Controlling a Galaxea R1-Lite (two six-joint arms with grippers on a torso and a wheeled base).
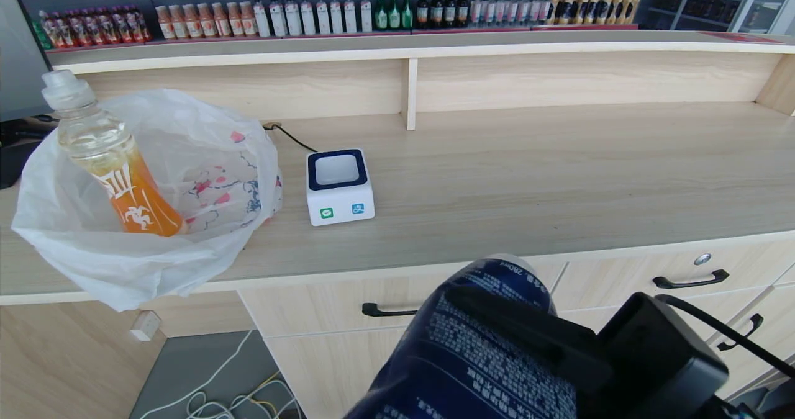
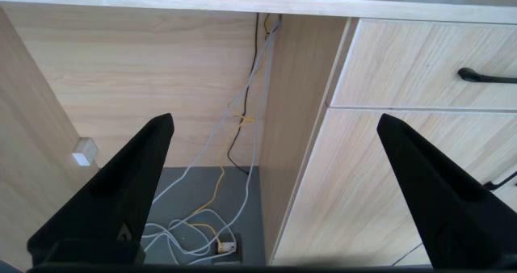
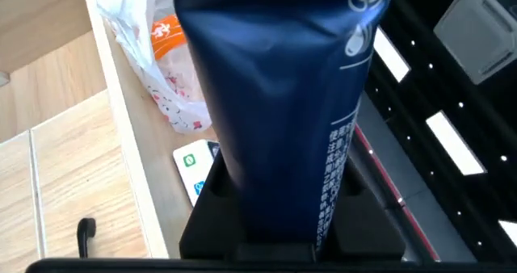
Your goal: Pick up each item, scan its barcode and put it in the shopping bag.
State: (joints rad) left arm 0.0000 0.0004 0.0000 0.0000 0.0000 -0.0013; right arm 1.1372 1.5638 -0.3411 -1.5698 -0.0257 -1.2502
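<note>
The right pincer (image 1: 515,332) is closed around a dark blue pack (image 1: 435,357) with white print. It holds the pack in front of the drawers, higher than the edge of the counter (image 1: 528,177) and well apart from the scanner (image 1: 340,186). The scanner is a small white box with a blue-framed window on top, and it stands on the counter just beside the shopping bag (image 1: 81,251). The bag lies open at the robot's left, and part of it hangs over the counter edge. An orange drink bottle (image 1: 118,171) leans inside it already. The left pincer (image 2: 275,123) is open with its fingers wide apart. It holds nothing and is low, in front of the cabinet.

I think the scan of the pack is not yet done, and several things could go wrong from here. The pack has to go forward over the counter edge, and if it dips too low it may hit the edge or a drawer front and turn in the grip. I cannot tell where the barcode is, so if it does not face the window the scan will fail. A low pass could push the light scanner. At the bag, the leaning bottle takes part of the mouth, and a push on the thin plastic could drag the overhanging bag off the counter.
</note>
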